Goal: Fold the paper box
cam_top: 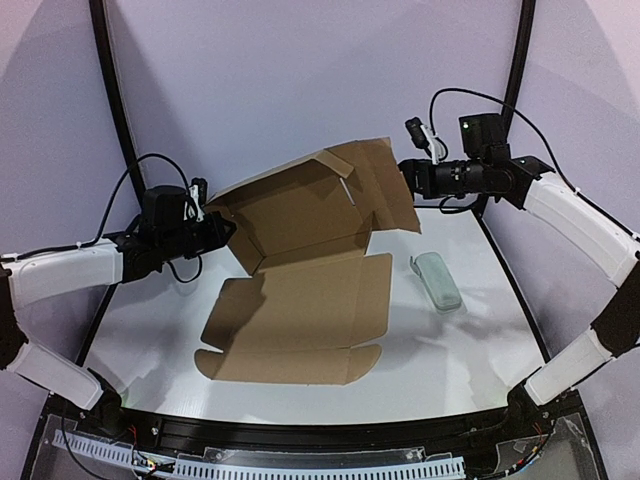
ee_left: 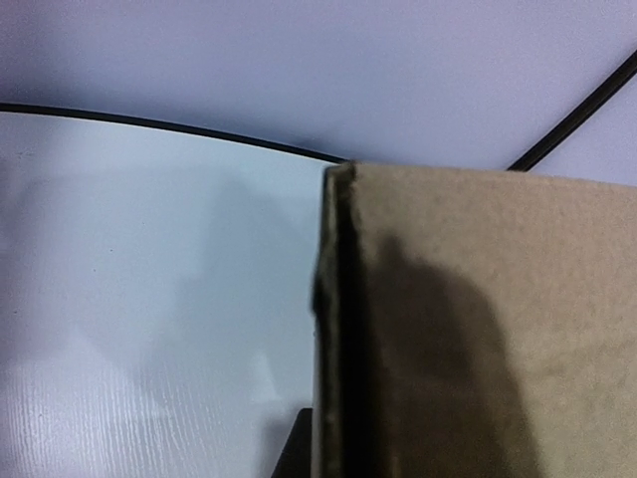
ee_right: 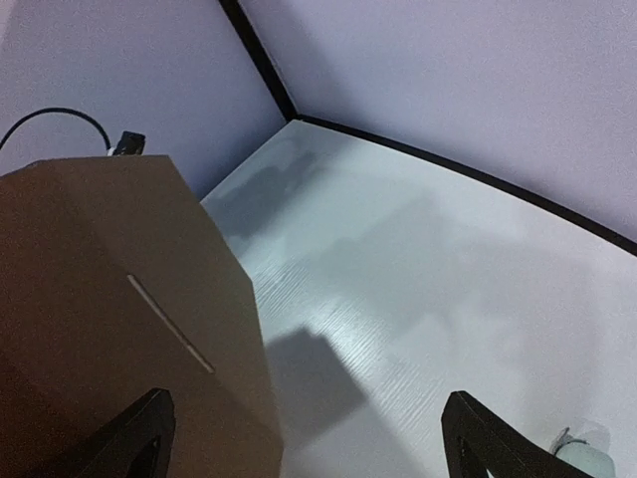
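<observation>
The paper box is a brown die-cut cardboard sheet. Its front half lies flat on the white table, and its rear half is tilted up with flaps standing. My left gripper is at the raised half's left corner. In the left wrist view the cardboard edge runs between the jaws, one dark finger lies against it, and the other finger is hidden. My right gripper is open beside the right flap. The slitted flap reaches just inside its left finger.
A small pale grey-green oblong case lies on the table to the right of the box; its end shows in the right wrist view. A black rim bounds the white table, with lilac walls behind it.
</observation>
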`<state>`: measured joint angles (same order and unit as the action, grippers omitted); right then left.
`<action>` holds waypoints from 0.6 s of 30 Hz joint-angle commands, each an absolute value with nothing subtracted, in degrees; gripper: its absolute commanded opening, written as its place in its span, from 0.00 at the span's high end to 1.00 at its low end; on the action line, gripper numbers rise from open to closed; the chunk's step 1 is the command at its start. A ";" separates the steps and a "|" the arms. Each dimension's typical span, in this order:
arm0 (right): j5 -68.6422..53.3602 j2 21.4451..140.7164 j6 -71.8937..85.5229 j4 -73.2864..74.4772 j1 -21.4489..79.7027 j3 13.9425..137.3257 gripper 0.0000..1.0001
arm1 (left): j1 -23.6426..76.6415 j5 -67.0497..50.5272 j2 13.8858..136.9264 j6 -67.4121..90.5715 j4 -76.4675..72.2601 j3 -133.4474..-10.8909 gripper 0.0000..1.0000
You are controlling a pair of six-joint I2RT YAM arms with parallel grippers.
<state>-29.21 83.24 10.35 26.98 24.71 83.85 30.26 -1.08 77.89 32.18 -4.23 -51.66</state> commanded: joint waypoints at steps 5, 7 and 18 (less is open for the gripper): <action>-31.01 83.29 9.81 23.59 30.40 82.60 0.05 | 30.32 2.63 79.28 34.55 -0.30 -55.49 0.99; -30.25 83.85 9.62 22.17 31.57 82.13 0.05 | 30.32 2.79 79.43 34.89 1.05 -55.78 0.99; -28.01 87.46 9.40 14.55 36.15 79.74 0.04 | 30.32 4.13 79.57 36.71 3.72 -56.49 0.99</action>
<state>-26.55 86.26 10.09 19.97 35.24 81.87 30.26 3.22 80.03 34.89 2.33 -54.48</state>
